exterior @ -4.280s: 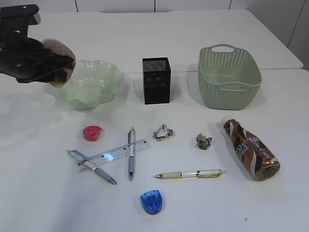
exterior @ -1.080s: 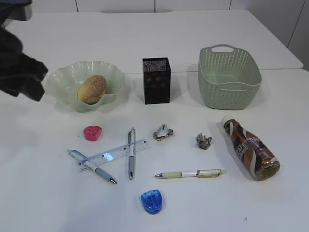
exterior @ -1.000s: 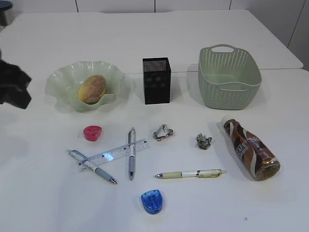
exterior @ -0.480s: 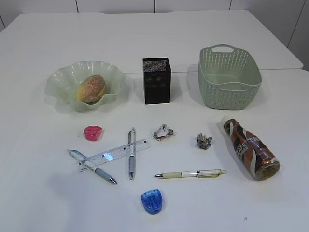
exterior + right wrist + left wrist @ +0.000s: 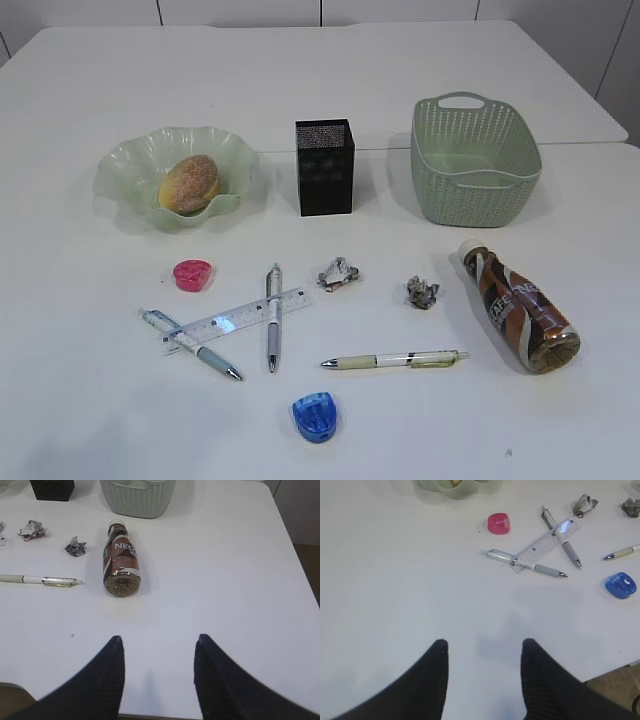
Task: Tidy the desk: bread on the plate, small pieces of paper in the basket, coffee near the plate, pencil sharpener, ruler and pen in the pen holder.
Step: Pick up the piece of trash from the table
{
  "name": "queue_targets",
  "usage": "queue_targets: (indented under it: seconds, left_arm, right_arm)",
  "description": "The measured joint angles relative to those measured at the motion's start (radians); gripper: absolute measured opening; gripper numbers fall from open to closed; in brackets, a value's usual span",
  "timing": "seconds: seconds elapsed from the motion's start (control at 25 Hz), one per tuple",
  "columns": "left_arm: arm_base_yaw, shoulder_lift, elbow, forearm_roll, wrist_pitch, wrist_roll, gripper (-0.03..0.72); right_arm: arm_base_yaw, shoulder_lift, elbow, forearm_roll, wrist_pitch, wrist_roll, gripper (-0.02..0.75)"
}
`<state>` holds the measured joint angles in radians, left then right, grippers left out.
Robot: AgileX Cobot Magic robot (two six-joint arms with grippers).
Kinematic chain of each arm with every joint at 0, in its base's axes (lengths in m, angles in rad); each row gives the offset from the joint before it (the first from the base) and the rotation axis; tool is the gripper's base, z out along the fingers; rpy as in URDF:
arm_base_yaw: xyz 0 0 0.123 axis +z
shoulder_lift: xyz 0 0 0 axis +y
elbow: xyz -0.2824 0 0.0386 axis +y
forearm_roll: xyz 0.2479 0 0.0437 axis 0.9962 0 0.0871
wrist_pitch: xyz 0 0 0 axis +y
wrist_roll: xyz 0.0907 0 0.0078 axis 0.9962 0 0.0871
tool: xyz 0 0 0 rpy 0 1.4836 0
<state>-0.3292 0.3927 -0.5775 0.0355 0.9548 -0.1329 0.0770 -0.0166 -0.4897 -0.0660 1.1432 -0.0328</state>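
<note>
The bread (image 5: 189,184) lay in the wavy green plate (image 5: 126,165) at the back left of the white worktop (image 5: 90,400). The black mesh pen holder (image 5: 324,167) stood upright to its right, and the woven green basket (image 5: 474,157) sat further right, apart from both. Two crumpled paper balls (image 5: 338,273) (image 5: 422,292) lay in front of the pen holder and basket. The coffee bottle (image 5: 518,306) lay on its side at the right, cap toward the basket. A clear ruler (image 5: 236,321) rested under two pens (image 5: 190,345) (image 5: 271,317), and a third pen (image 5: 394,359) lay nearer the bottle. A pink sharpener (image 5: 192,274) sat in front of the plate; a blue one (image 5: 314,416) sat close to the front edge.

The left end effector (image 5: 482,657) hovered over bare worktop with its fingers (image 5: 437,675) spread and nothing between them. The right end effector (image 5: 157,652) hung likewise, jaws apart and empty, near the bottle's base.
</note>
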Motion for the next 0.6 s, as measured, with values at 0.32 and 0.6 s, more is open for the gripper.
queue_targets:
  seconds: [0.32, 0.6]
  left_arm:
    - [0.0, -0.026, 0.0, -0.002, 0.045, 0.0, 0.33]
    - [0.0, -0.026, 0.0, -0.006, 0.045, 0.0, 0.33]
  right_arm:
    - [0.0, 0.0, 0.0, 0.0, 0.0, 0.0, 0.37]
    - [0.0, 0.0, 0.0, 0.0, 0.002, 0.0, 0.37]
